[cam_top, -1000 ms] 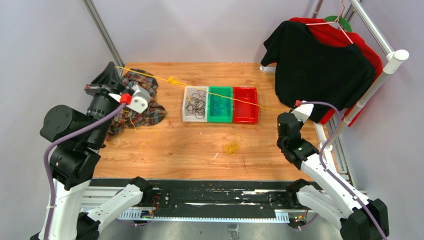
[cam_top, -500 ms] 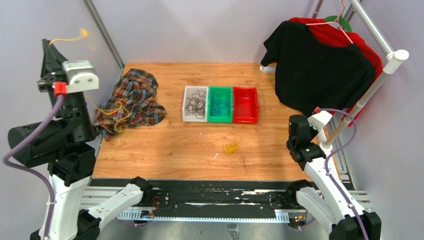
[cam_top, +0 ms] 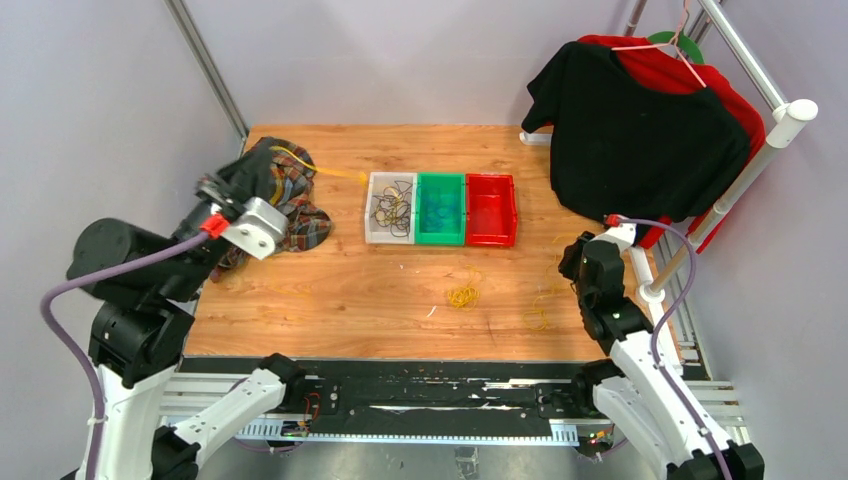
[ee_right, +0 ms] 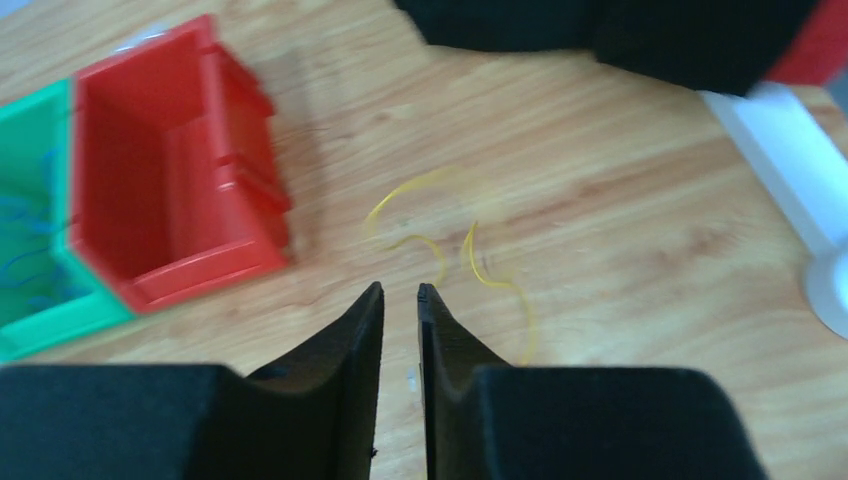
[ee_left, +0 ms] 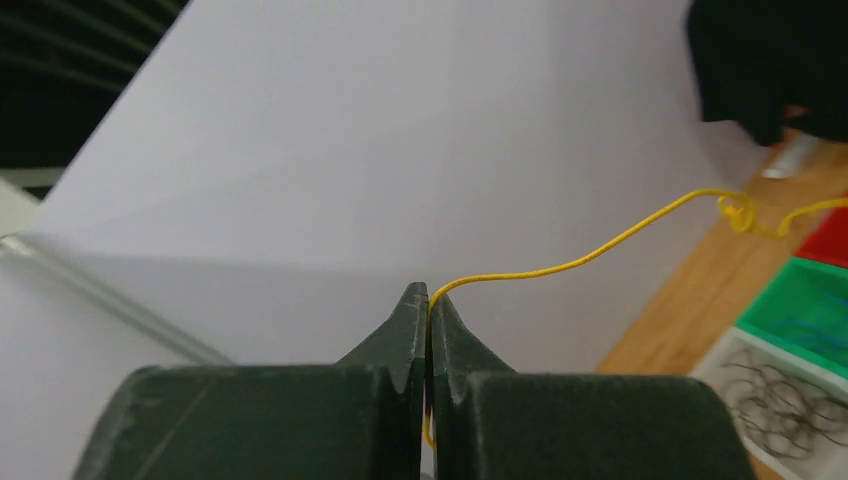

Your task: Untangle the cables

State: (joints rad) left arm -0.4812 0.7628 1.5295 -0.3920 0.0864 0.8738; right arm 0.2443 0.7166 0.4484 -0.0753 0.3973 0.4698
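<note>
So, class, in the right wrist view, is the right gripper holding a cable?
No, the right gripper has nothing between its fingertips; the yellow cable lies on the table beyond.

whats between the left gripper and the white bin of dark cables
A yellow cable, pinched in the shut left gripper, runs toward the white bin, passing over the plaid cloth. The top view shows this; the left wrist shows the pinch.
</note>
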